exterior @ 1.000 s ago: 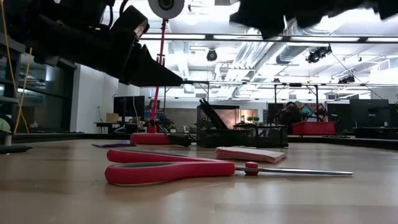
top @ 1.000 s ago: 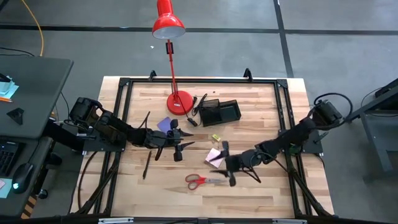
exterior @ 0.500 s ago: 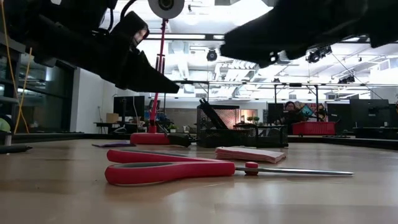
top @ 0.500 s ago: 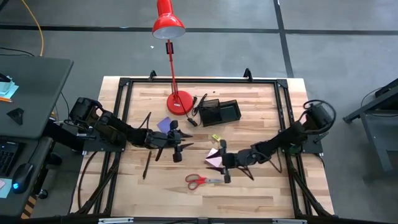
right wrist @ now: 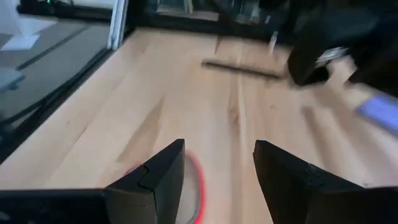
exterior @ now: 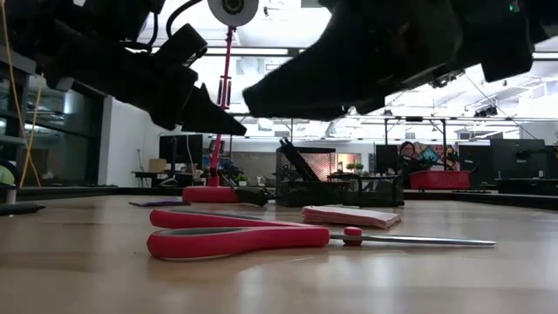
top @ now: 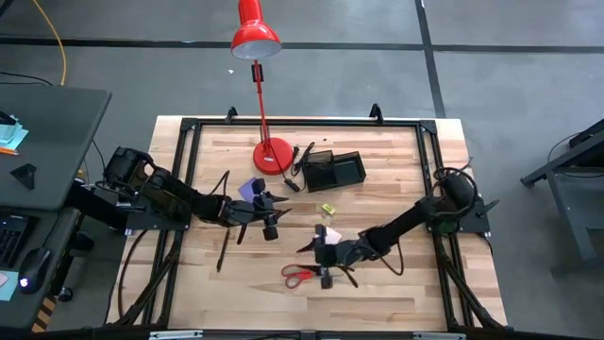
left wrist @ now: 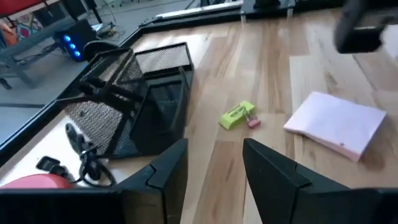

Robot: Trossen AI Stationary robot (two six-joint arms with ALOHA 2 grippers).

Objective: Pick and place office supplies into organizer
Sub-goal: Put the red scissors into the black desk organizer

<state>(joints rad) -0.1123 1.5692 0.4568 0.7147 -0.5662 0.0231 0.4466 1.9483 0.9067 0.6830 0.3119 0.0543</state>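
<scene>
Scissors (top: 300, 275) lie flat on the bench (top: 396, 293), the right claw (top: 324, 265) hanging just above their red handles, fingers apart and empty. Near the purple pad (top: 249, 189), the left claw (top: 274, 217) hovers released. Beside the red lamp (top: 256, 40), the organizer (top: 337, 171) holds a pen (top: 304, 158).

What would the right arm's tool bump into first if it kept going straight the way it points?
Probably the bare bench top beyond the red-handled scissors: the right tool, jaws open and empty, slants forward above their red handle loop. Depth is unclear, but it should pass above them.
</scene>
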